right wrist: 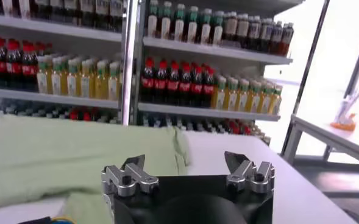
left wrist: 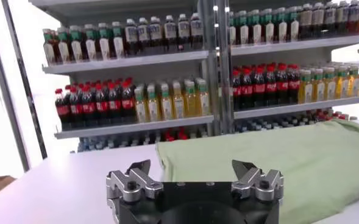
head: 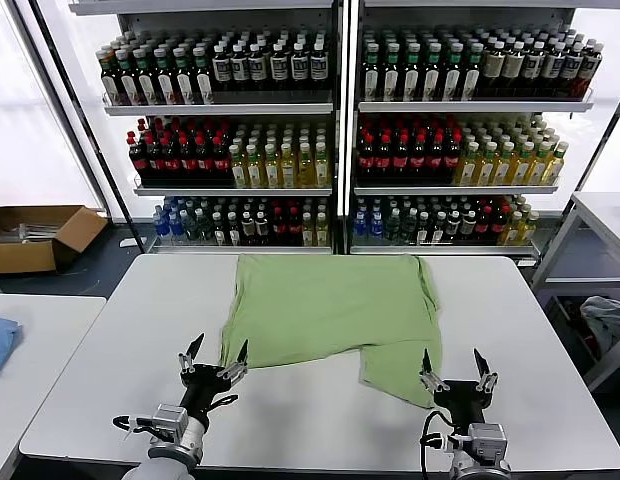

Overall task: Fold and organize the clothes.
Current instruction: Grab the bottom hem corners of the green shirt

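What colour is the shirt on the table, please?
Light green; the shirt shows best in the head view.

Shirt (head: 330, 305) front: collar, buttons and chest print not visible; only plain green fabric shows.
Bottle labels on the shelves (head: 335, 105): too small to read.
Blue cloth (head: 0, 340): cut off by the head view's left edge.
Pale garment (head: 610, 320): partly hidden behind the side table's frame at the right edge.
Cardboard box (head: 35, 238) contents: unclear.
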Available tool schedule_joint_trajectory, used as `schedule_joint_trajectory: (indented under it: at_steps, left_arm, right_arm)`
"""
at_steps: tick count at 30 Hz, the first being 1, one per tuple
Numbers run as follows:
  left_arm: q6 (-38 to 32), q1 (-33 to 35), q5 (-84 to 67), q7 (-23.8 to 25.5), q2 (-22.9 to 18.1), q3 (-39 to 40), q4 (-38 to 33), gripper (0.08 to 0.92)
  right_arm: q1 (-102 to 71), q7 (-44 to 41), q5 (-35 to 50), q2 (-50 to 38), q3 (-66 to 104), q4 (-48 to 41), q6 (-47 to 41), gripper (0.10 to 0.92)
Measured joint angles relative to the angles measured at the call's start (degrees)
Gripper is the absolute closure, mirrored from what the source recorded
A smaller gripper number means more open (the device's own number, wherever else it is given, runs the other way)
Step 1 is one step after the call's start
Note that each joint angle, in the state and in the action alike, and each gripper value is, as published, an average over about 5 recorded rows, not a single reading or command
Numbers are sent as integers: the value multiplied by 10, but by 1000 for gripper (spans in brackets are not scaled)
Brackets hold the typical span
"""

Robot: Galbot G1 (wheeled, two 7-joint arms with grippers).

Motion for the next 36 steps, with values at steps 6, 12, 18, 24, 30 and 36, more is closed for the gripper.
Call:
schedule_joint_trajectory:
  at_steps: [6,12,18,24,30,36]
  left_arm:
    - [28,-17,-14,0,16,5,16,177]
    - [53,-40,-28,-2,32,14,40,177]
    - [68,-56,-33,-3,41,22,66,177]
    - [78,-67,-37,-4,47,22,86,177]
    - [84,-69,-47,-6,49,18,97,177]
    - [89,-69,-61,-9,47,18,106,177]
  right_arm:
    - [5,13,16,10,-7,-15,-22,203]
    - [16,27,24,24,-15,-33,-42,203]
    - [27,32,23,35,-26,-47,-56,203]
    - [37,33,23,39,-29,-59,-64,203]
    - [39,33,24,39,-30,-69,-65,203]
    - [40,31,26,39,-33,-78,-65,203]
